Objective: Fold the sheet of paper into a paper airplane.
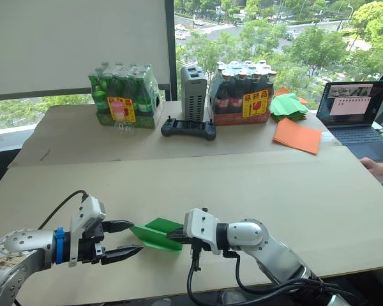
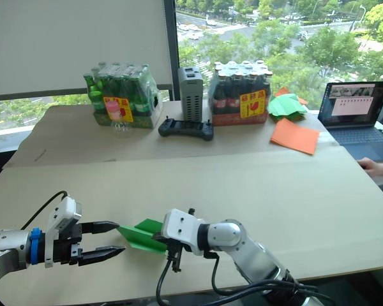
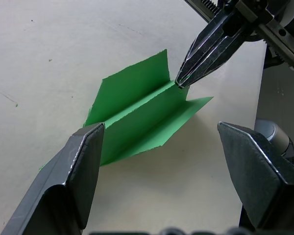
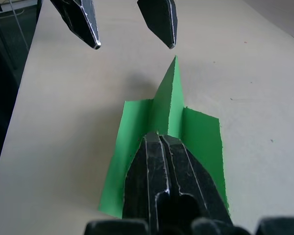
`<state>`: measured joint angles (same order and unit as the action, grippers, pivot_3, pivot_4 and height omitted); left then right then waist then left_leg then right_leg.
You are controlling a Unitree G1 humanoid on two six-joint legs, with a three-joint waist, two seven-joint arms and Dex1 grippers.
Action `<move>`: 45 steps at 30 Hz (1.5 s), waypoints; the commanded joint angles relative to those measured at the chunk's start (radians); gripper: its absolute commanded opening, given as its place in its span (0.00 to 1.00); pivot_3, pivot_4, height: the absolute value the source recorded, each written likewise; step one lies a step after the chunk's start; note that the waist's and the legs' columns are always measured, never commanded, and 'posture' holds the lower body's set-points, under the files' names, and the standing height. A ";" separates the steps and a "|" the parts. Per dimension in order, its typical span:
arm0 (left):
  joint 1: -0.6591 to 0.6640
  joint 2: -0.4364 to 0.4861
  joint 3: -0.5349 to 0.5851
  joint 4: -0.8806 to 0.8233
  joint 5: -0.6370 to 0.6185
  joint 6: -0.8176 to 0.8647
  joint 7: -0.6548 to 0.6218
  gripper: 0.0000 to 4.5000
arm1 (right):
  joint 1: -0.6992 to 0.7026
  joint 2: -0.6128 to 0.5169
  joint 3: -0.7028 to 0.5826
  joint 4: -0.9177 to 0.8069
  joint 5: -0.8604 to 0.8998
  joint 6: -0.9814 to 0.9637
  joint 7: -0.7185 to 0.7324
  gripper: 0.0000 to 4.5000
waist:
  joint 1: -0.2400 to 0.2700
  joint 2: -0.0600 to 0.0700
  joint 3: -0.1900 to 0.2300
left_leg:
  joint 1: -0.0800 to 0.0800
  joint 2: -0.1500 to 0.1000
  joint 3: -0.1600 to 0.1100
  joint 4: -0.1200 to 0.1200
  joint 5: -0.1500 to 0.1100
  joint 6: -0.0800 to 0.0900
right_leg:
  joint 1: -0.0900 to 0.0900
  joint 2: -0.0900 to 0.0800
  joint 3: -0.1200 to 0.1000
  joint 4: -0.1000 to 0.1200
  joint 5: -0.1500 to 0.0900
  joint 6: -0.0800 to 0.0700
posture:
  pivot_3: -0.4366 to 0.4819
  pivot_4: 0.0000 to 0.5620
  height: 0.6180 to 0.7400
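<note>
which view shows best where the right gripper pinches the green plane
The left wrist view: the right gripper is shut on the paper airplane at its raised centre fold, seen side-on. In the right wrist view its own fingers cover that spot; in the eye views it is small.

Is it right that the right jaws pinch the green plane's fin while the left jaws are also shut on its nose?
Not quite. The right gripper does pinch the paper airplane by its fin, but the left gripper is open, apart from the nose, as the left wrist view shows.
</note>
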<state>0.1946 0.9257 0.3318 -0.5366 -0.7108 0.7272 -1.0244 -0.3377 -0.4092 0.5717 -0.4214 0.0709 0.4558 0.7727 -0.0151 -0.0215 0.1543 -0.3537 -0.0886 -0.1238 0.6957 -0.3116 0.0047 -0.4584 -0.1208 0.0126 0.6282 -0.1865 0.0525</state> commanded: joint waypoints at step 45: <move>-0.046 -0.010 -0.011 -0.081 -0.060 0.010 0.057 0.87 | 0.019 0.077 -0.063 0.065 -0.056 -0.061 -0.027 0.01 | 0.001 0.000 0.000 | 0.000 0.000 0.000 0.000 0.000 -0.001 | 0.000 0.001 0.001 0.001 0.000 0.000 | 0.48 0.27 0.64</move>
<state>0.1649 0.9173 0.3200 -0.5796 -0.7491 0.7402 -0.9804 -0.3145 -0.3409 0.5531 -0.2912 -0.0155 0.3843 0.7534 -0.0141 -0.0215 0.1543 -0.3535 -0.0886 -0.1237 0.6960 -0.3113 0.0041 -0.4583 -0.1203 0.0132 0.6288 -0.1865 0.0524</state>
